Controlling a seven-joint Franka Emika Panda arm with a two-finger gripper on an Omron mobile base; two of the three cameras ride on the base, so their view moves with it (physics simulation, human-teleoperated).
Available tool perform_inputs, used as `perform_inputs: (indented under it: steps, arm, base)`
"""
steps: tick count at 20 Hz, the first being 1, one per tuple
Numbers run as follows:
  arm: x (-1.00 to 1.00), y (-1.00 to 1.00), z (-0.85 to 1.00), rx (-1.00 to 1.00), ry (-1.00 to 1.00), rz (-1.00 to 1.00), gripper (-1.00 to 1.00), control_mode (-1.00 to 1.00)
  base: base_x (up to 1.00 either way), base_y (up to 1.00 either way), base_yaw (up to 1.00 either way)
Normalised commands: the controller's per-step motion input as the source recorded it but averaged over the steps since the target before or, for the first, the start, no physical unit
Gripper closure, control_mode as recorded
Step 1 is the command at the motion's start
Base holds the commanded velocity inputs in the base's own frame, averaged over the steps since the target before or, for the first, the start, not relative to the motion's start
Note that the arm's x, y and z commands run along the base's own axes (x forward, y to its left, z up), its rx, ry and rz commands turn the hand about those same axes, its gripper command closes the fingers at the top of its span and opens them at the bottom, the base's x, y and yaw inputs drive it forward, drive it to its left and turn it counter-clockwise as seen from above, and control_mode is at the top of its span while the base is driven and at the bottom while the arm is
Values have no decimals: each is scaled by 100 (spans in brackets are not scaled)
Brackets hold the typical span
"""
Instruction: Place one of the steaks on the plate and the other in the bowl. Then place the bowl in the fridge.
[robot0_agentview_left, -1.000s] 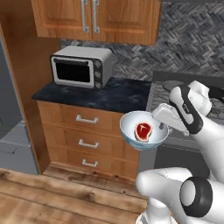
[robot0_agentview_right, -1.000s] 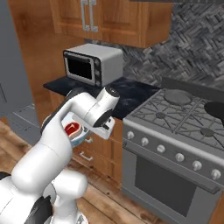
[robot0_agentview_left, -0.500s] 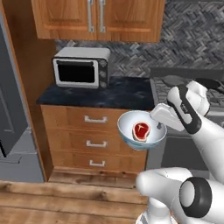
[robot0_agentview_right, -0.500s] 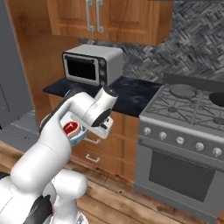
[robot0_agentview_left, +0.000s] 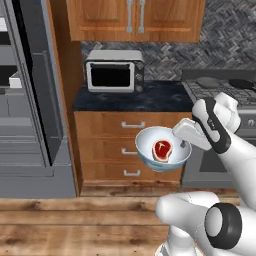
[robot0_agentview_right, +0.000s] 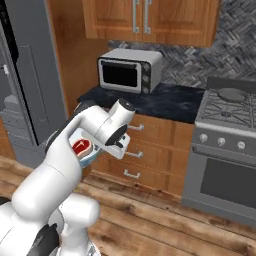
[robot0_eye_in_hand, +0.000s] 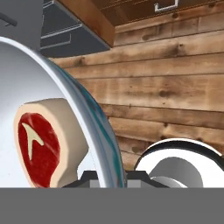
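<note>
One steak (robot0_agentview_left: 162, 149) already lying in the bowl (robot0_agentview_left: 150, 155); gripper (robot0_agentview_left: 183, 144) pinched on the bowl's rim, carried in the air before the drawers; fridge (robot0_agentview_left: 30, 100) standing open at left; bowl not yet shelved.

A microwave (robot0_agentview_left: 115, 70) sits on the dark counter (robot0_agentview_left: 150, 97) (wooden drawers (robot0_agentview_left: 131, 145) below), beside a stove (robot0_agentview_right: 231, 135).
</note>
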Motion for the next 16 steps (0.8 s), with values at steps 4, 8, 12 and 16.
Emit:
perform_inputs:
  steps: [4,8,12,16]
  arm:
    - [0,0,0,0,0,0,100,100]
    - [0,0,0,0,0,0,100,100]
    - [0,0,0,0,0,0,100,100]
    - [0,0,0,0,0,0,100,100]
  base:
    - [-18,100,-22]
    - [-1,100,-19]
    - [-1,100,-18]
    - [0,93,-23]
